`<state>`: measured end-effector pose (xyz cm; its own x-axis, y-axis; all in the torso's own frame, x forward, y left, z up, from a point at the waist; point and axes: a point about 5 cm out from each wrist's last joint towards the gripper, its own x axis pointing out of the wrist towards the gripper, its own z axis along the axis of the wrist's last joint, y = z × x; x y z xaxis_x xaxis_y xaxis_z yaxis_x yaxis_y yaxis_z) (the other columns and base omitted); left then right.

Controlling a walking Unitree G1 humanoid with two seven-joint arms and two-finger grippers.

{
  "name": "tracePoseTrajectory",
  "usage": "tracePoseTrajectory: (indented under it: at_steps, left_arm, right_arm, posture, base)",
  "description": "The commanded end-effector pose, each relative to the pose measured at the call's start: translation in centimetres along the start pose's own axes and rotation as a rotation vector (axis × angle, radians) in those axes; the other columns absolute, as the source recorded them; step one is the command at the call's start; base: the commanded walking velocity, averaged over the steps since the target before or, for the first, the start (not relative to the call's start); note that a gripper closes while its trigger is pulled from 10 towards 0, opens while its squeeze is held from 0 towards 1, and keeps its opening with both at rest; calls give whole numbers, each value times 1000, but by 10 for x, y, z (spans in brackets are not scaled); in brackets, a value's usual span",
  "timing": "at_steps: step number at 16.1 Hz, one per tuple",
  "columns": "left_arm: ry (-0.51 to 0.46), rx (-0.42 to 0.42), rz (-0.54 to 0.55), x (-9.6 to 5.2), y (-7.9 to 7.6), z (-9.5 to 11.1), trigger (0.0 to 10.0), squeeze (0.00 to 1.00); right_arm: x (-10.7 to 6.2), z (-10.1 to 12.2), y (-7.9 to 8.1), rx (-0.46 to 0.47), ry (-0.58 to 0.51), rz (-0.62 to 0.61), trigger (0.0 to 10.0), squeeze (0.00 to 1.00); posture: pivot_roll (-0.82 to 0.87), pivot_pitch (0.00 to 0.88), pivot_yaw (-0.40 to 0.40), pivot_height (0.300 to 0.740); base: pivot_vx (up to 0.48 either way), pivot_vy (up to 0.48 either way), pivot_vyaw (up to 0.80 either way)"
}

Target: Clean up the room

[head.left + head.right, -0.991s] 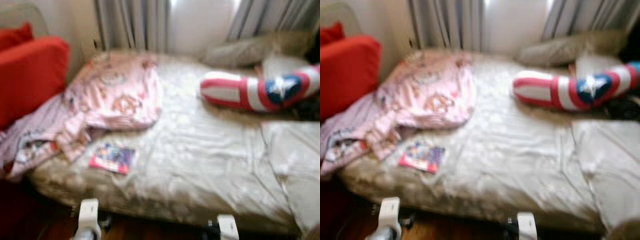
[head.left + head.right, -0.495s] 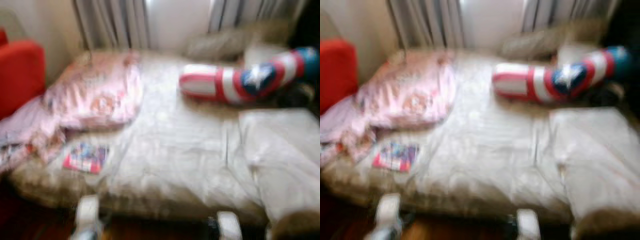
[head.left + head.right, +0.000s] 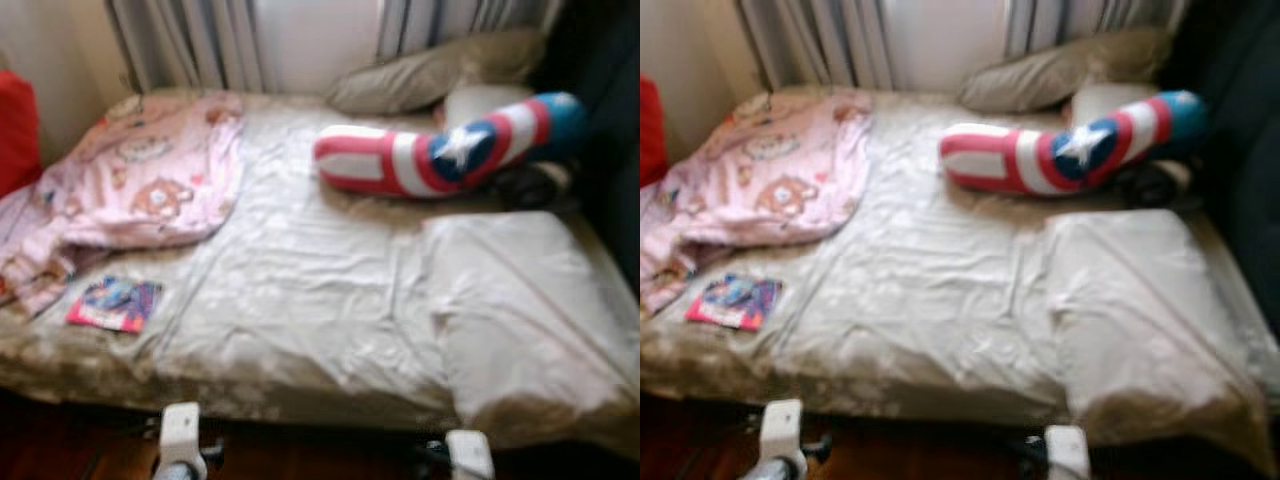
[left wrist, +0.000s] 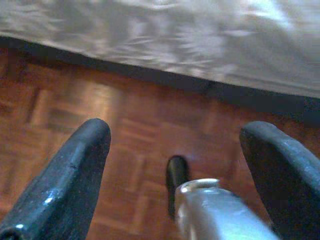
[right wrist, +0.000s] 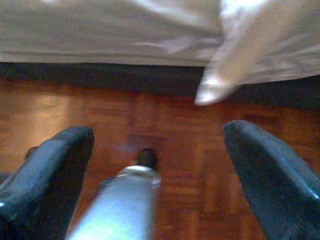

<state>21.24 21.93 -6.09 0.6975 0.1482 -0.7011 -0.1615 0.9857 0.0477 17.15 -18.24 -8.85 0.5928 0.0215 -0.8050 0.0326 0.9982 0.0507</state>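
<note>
— So, what lies on the bed (image 3: 330,300)?

— One pink blanket (image 3: 140,180) crumpled at its left, one small book (image 3: 114,303) flat near the front left edge just beside the blanket's lower folds, and one striped cushion (image 3: 440,155) with a white star toward the back right. Two beige pillows (image 3: 420,78) sit behind the cushion by the curtains (image 3: 200,40). One white duvet (image 3: 520,300) is folded over the right side.

— And the grippers?

— Both hang low in front of the bed, above the wood floor (image 4: 75,120). The left gripper (image 4: 180,165) has its jaws spread wide, nothing between them. The right gripper (image 5: 160,165) is likewise spread and bare, near a hanging duvet corner (image 5: 215,85).
</note>
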Motion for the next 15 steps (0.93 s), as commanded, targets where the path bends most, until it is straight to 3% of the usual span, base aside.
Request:
tracePoseTrajectory:
  at_steps: [1, 11, 15]
  left_arm:
    - [15, 2, 19, -2, 7, -5, 10000, 0]
    - [14, 3, 13, -2, 6, -5, 10000, 0]
    - [13, 12, 3, -2, 4, -6, 10000, 0]
  right_arm:
    - [0, -5, 9, 11, 15, 21, 10000, 0]
    - [0, -6, 9, 18, 18, 20, 10000, 0]
    - [0, -7, 9, 18, 19, 22, 10000, 0]
  posture:
    - [39, 86, -23, 740]
    - [42, 81, -23, 740]
    - [43, 69, -23, 740]
  base:
    - [0, -292, 0]
    - [0, -294, 0]
    - [0, -299, -650]
